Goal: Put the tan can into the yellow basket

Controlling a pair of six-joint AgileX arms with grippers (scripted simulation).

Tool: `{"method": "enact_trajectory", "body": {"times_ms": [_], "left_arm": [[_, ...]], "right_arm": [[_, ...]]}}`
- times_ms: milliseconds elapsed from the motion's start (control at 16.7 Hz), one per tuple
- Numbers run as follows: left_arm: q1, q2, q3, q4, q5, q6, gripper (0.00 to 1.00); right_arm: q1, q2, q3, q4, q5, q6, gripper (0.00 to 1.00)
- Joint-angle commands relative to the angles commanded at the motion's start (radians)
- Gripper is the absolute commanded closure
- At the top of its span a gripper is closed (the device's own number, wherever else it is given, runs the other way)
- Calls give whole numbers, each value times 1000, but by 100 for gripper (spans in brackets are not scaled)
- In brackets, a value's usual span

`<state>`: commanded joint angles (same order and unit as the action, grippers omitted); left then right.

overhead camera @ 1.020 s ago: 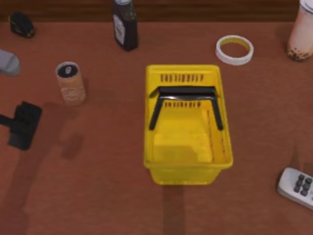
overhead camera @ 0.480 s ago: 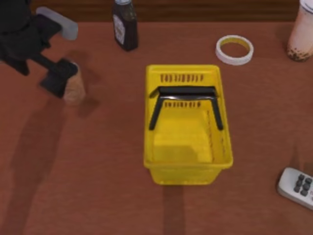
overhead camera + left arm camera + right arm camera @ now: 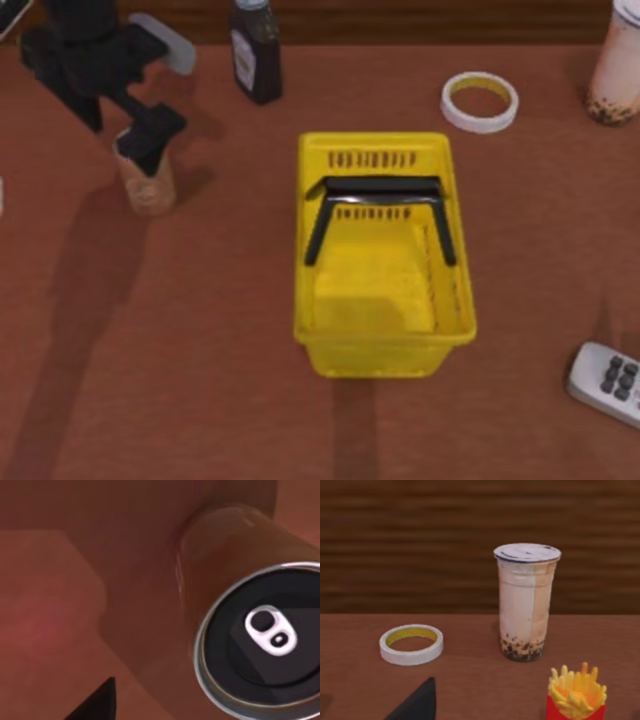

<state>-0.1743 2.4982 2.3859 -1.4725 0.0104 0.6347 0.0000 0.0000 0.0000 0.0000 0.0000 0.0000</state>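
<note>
The tan can (image 3: pixel 147 186) stands upright on the table's left side, well to the left of the yellow basket (image 3: pixel 318 325). My left gripper (image 3: pixel 150 138) hangs just over the can's top and covers its dark lid in the top view. In the left wrist view the can (image 3: pixel 265 640) fills the frame close up, dark lid and pull tab facing the camera, with one black fingertip (image 3: pixel 97 705) off to its side and nothing gripped. The basket is empty, its black handles (image 3: pixel 380 190) folded across its far half. My right arm is parked out of the top view; one fingertip (image 3: pixel 420 702) shows.
A dark brown bottle (image 3: pixel 255 55) stands at the back, right of my left arm. A white tape ring (image 3: pixel 480 101) and a tall pale cup (image 3: pixel 615 65) sit at the back right, a remote (image 3: pixel 607 380) at the right edge, and a box of fries (image 3: pixel 576 695) near the cup.
My left arm swung from the table's left edge up to the back left and over the can. The can and basket stayed put.
</note>
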Motion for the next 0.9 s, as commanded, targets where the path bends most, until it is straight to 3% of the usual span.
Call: {"method": "enact_trajectory", "body": {"times_ms": [600,900], "left_arm": [[4,62,90,-11,-3,19,0],[2,50,-57,120,-4,20,0]], "right_arm": [[0,0,0,0,0,0,0],[0,0,0,0,0,0,0]]}}
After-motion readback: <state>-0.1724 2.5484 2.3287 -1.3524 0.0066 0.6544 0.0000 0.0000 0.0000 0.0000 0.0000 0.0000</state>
